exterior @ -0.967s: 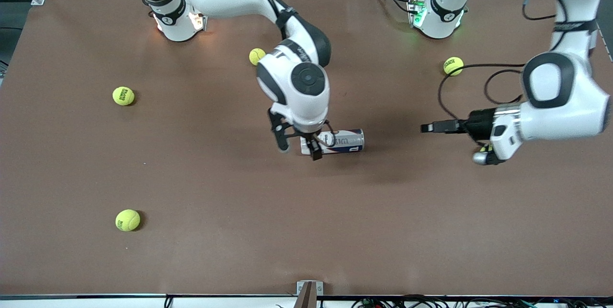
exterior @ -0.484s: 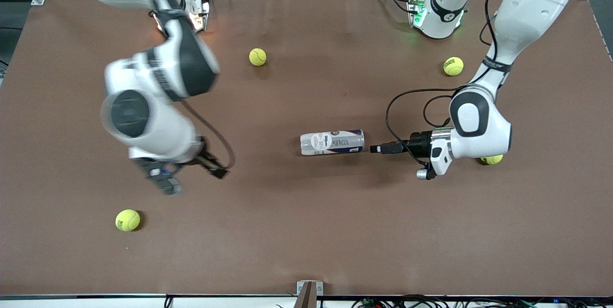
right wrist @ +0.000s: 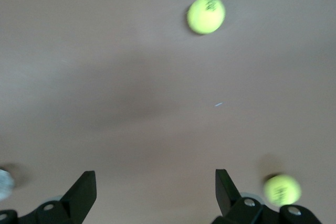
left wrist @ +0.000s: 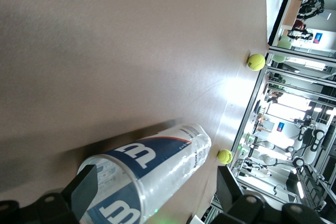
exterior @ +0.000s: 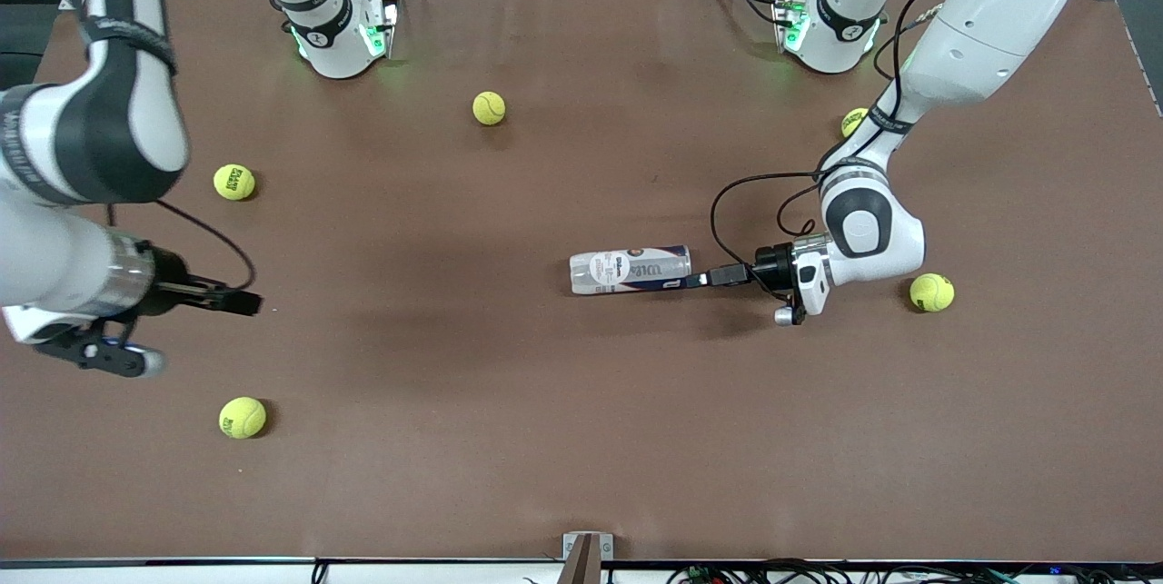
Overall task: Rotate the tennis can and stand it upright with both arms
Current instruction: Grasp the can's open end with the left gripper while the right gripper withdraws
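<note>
The clear plastic cylinder of the tennis can (exterior: pixel 631 269), wrapped in a navy-and-white label with a white "W", lies on its side near the middle of the brown worktop (exterior: pixel 509 439), its long axis running toward the two arms' ends of the worktop; it is not yet upright. The left hand (exterior: pixel 704 279) sits low at the can's end toward the left arm's end of the worktop, reaching along the can's axis; in the left wrist view its two black fingers (left wrist: pixel 84 190) stand wide apart with the can's end (left wrist: pixel 142 182) between them, and whether they touch the plastic I cannot tell; it has closed on nothing yet. That low, end-on approach seems chosen so the fingers can straddle the round wall and tip or turn the can from one end.

The right hand (exterior: pixel 238 301) hangs over bare worktop well apart from the can, toward the right arm's end; its fingers (right wrist: pixel 83 192) are spread wide and hold nothing, with only brown surface and yellow-green tennis balls (right wrist: pixel 206 14) below it; it is still swinging away from the can, leaving the left hand room to work.

Other yellow-green balls (exterior: pixel 932 292) lie scattered, one beside the left arm's wrist, none touching the can; the rounded can could roll if nudged off-centre, so a centred closing of the fingers looks wise.
</note>
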